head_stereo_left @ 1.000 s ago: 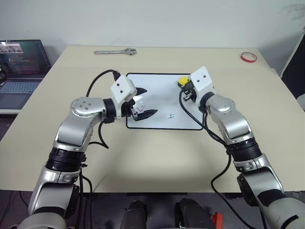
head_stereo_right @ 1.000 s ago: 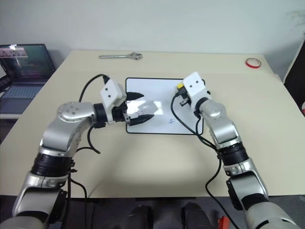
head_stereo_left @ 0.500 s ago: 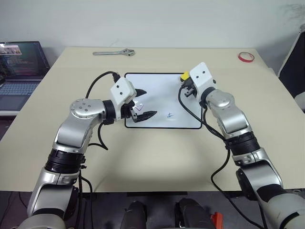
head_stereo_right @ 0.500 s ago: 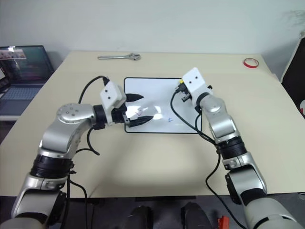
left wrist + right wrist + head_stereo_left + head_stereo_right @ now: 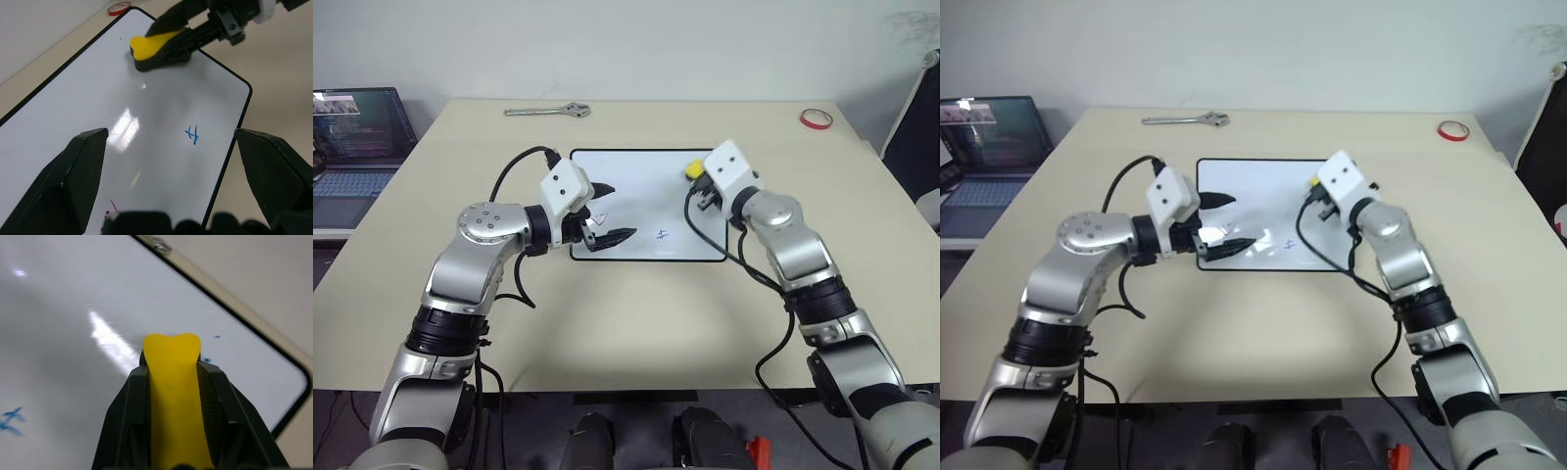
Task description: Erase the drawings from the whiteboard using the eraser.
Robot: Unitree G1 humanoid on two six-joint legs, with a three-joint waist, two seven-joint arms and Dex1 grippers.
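Observation:
The whiteboard (image 5: 646, 196) lies flat in the middle of the table. A small blue drawing (image 5: 663, 235) sits near its front edge, and a red drawing (image 5: 598, 223) near its left edge. My right gripper (image 5: 698, 177) is shut on the yellow eraser (image 5: 692, 169), which has a black underside. It holds the eraser at the board's far right corner, and I cannot tell if it touches the surface. In the right wrist view the eraser (image 5: 175, 396) sticks out between the fingers, with the blue drawing (image 5: 10, 420) off to one side. My left gripper (image 5: 607, 212) stands open above the board's left edge, over the red drawing (image 5: 110, 208).
A metal wrench (image 5: 548, 110) lies at the table's far edge on the left. A red tape ring (image 5: 816, 117) sits at the far right corner. An open laptop (image 5: 352, 137) stands beside the table to the left.
My right wrist has rolled a little with the eraser and stayed over the board's far right corner. The left arm has not moved. The view itself has shifted slightly.

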